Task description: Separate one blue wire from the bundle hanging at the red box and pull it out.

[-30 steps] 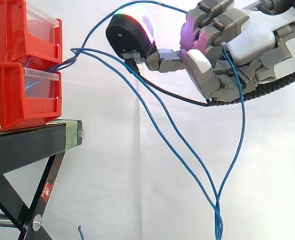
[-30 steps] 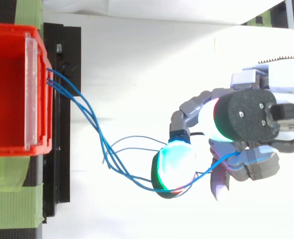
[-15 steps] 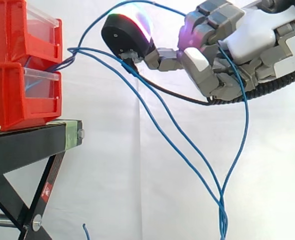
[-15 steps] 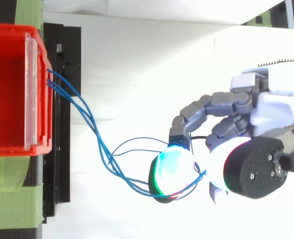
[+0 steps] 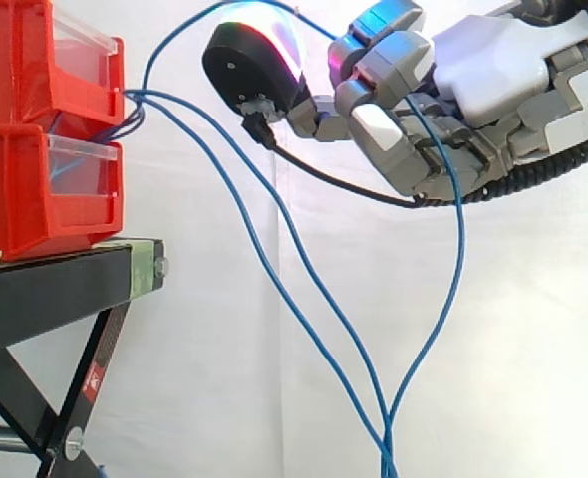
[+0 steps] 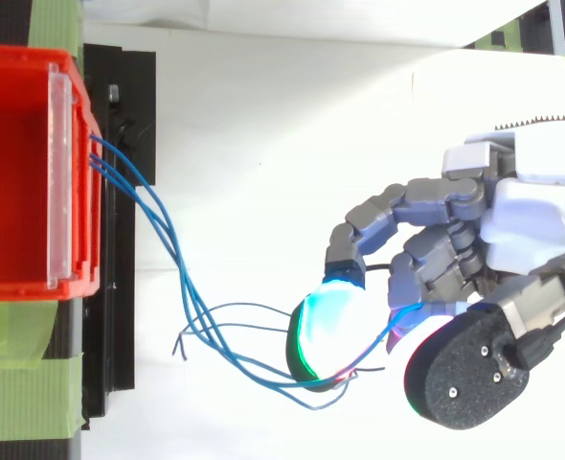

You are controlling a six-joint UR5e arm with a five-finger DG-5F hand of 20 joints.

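Hand (image 5: 493,90) grips blue wire (image 5: 457,259) before white curtain (image 5: 204,388), near black stand (image 5: 45,299).

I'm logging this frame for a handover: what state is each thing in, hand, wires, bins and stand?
red bins: stacked on the black stand, wires leaving between them.
black stand: upright, bearing the bins.
held blue wire: arched from the bins up to the hand, then hanging below it.
other blue wires: hanging slack from the bins, lower than the held one.
hand: fingers curled, shut on the held blue wire.
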